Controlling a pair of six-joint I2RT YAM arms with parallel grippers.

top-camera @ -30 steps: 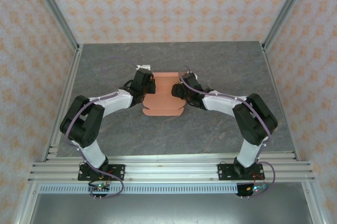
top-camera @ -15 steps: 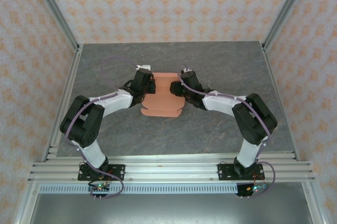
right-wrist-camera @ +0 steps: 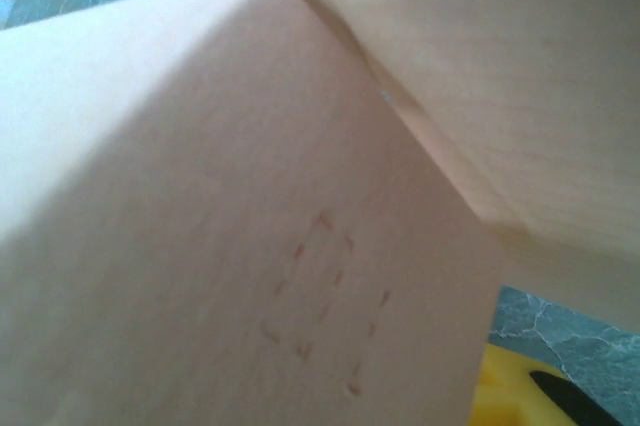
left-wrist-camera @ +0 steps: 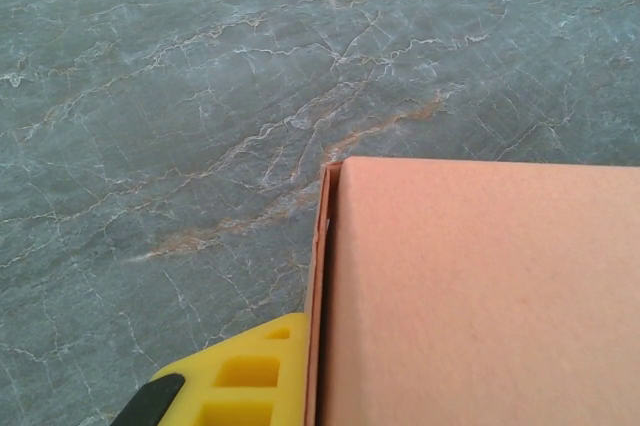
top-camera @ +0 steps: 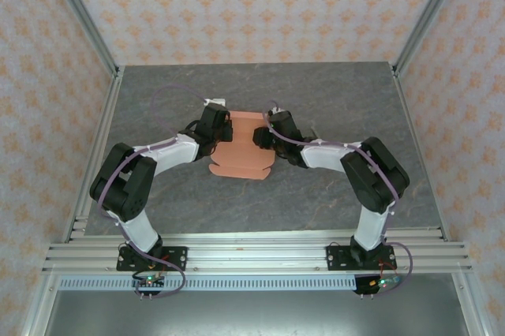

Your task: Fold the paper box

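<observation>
The paper box (top-camera: 241, 156) is a salmon-orange card piece lying mid-table between both arms. My left gripper (top-camera: 226, 132) sits at its left edge. In the left wrist view one yellow finger (left-wrist-camera: 250, 378) presses against a thin upright flap of the paper box (left-wrist-camera: 480, 296), and the other finger is hidden under the card. My right gripper (top-camera: 259, 136) is at the box's right side, over its far part. In the right wrist view the paper box (right-wrist-camera: 250, 226) shows two panels meeting at a crease. A yellow fingertip (right-wrist-camera: 512, 388) shows at the lower right, and the other finger is hidden.
The grey marbled table (top-camera: 331, 99) has free room behind and to both sides of the box. Aluminium frame rails (top-camera: 252, 255) run along the near edge by the arm bases. Patterned walls (top-camera: 252, 5) close the back and sides.
My right gripper has moved left onto the box and its jaws have narrowed. The box's near edge has shifted a little left. The left arm has stayed put.
</observation>
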